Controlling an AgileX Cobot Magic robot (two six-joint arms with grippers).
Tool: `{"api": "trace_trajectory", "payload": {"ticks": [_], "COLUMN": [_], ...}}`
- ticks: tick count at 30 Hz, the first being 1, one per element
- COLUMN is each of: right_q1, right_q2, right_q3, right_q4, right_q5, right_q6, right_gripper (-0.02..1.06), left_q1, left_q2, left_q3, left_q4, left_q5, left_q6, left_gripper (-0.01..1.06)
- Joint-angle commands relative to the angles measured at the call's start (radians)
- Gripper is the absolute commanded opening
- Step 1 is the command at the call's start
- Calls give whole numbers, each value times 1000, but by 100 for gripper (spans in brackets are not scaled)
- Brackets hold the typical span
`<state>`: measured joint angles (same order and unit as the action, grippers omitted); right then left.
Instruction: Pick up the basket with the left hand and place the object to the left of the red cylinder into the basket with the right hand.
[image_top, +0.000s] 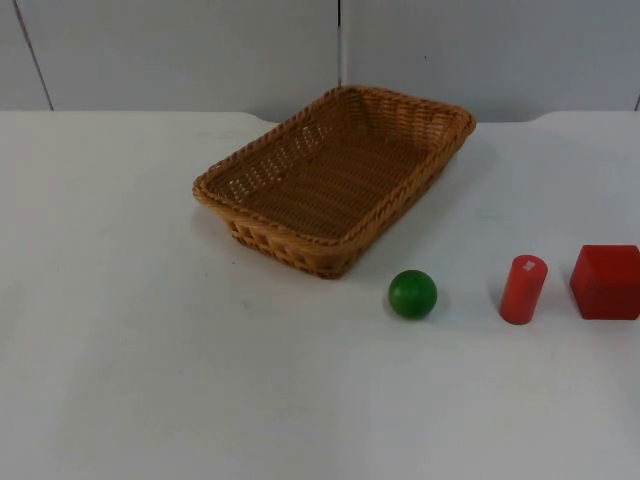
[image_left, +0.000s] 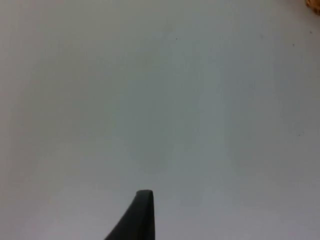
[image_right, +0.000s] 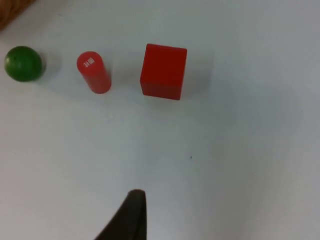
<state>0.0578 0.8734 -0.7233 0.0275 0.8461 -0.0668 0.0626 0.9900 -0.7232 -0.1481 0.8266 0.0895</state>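
- While the top view is showing the whole wicker basket (image_top: 335, 178) sitting on the white table (image_top: 120, 330), the left gripper's (image_left: 142, 210) wrist view is catching just a corner of it; whether that gripper is spread, I cannot tell
- Nothing is lying inside the basket; the green ball (image_top: 413, 294) is sitting just left of the upright red cylinder (image_top: 523, 289), near the basket's front corner; the red cube (image_top: 606, 281) is standing right of the cylinder
- Hovering over bare table, the right gripper (image_right: 131, 215) is facing ball, cylinder and cube in a row; its state I cannot tell either

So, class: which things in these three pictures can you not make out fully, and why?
- red cube: top view, its right side is cut off by the picture's edge.
- basket: a sliver at each wrist view's edge, rest cut off.
- label on the red cylinder: too small to read.
- Both grippers' opening: one fingertip each visible.
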Motion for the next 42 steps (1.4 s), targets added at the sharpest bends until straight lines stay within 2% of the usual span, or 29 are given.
{"api": "trace_trajectory", "payload": {"ticks": [1, 5, 11, 15, 16, 18, 21, 22, 26, 27, 29, 30, 31, 35, 36, 39, 42], "right_q1": [-5, -5, -5, -5, -5, -5, -5, -5, -5, -5, -5, -5, -5, -5, -5, -5, -5], "right_q2": [2, 2, 2, 2, 2, 2, 2, 2, 2, 2, 2, 2, 2, 2, 2, 2, 2], "right_q3": [-6, -6, -2, -2, -2, -2, -2, -2, -2, -2, 0, -1, -1, -1, -1, -1, -1], "right_q4": [1, 1, 1, 1, 1, 1, 1, 1, 1, 1, 1, 1, 1, 1, 1, 1, 0], "right_q5": [-13, -19, -35, -35, -35, -35, -33, -33, -27, -27, -27, -25, -25, -25, -25, -25, -23], "right_q6": [-8, -8, -8, -8, -5, -5, -5, -5, -5, -5, -5, -5, -5, -5, -5, -5, -5], "right_gripper": [105, 105, 105, 105, 105, 105, 105, 105, 105, 105, 105, 105, 105, 105, 105, 105, 105], "left_q1": [-4, -4, -4, -33, -59, -71, -162, -162, -229, -229, -236, -236, -236, -238, -238, -240, -241], "left_q2": [38, 160, 330, 541, 628, 647, 830, 830, 1031, 1031, 1141, 1212, 1212, 1398, 1398, 1504, 1563], "left_q3": [-31, -118, -231, -398, -482, -512, -703, -703, -938, -938, -1063, -1167, -1167, -1407, -1407, -1531, -1587], "left_q4": [-31, -112, -142, -218, -220, -220, -200, -200, -165, -165, -169, -173, -173, -197, -197, -222, -222], "left_q5": [-14, -22, -49, -26, 12, 25, 85, 85, 119, 119, 174, 208, 208, 274, 274, 285, 279], "left_q6": [35, 124, 173, 277, 281, 281, 311, 311, 349, 349, 352, 352, 352, 352, 352, 352, 365], "left_gripper": [105, 105, 105, 105, 105, 105, 105, 105, 105, 105, 105, 105, 105, 105, 105, 105, 105]}}
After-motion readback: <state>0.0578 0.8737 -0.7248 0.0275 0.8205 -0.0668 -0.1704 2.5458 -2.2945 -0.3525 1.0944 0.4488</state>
